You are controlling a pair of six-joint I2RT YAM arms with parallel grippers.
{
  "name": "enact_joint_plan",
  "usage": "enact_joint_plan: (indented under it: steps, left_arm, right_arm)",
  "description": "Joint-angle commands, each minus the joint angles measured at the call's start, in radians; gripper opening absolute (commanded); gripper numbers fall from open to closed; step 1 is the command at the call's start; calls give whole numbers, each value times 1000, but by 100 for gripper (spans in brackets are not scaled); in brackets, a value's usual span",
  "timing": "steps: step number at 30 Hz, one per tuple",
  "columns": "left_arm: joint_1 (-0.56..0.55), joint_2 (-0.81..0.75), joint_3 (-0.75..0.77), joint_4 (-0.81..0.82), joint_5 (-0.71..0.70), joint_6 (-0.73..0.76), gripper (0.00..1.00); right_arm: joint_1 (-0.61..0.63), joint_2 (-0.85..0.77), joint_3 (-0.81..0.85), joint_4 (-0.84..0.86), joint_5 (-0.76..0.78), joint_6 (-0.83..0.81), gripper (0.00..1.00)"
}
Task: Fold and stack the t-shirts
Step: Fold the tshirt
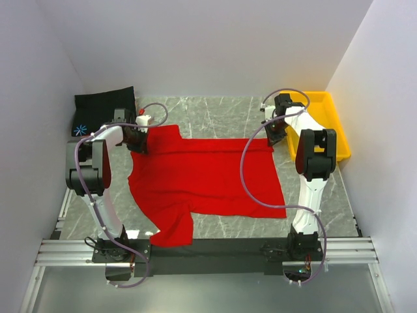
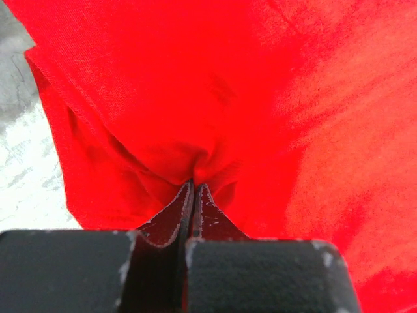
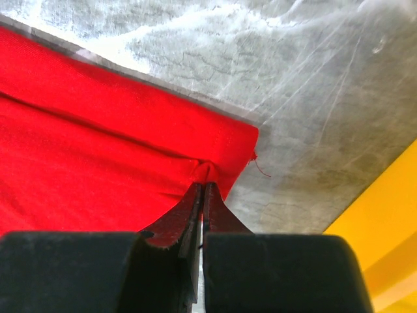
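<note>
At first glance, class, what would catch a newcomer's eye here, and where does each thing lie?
The red shirt lies spread across the middle of the table. The left gripper and right gripper are each shut on its far edge, one at either end. A yellow tray sits far right and a black shirt far left.
</note>
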Motion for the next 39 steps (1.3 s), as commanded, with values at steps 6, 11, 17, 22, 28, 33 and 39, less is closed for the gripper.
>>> enact_joint_plan:
  steps: [6, 11, 17, 22, 28, 33, 39]
  left_arm:
    - [7, -85, 17, -47, 6, 38, 1]
    - [7, -108, -6, -24, 6, 31, 1]
    - [7, -128, -4, -22, 19, 28, 1]
    - [10, -162, -35, -4, 22, 25, 1]
    - [11, -93, -56, -22, 0, 35, 1]
    - [8, -47, 11, -100, 26, 54, 27]
    - [10, -79, 163, -120, 83, 67, 61]
  right_arm:
    - [0, -78, 16, -25, 35, -75, 0]
    - [1, -98, -20, -18, 17, -81, 0]
    - [1, -117, -31, -12, 12, -83, 0]
    - [0, -153, -67, 15, -11, -94, 0]
    - [6, -98, -106, 15, 17, -117, 0]
    - [13, -65, -81, -18, 29, -134, 14]
    - [12, -114, 5, -90, -52, -135, 45]
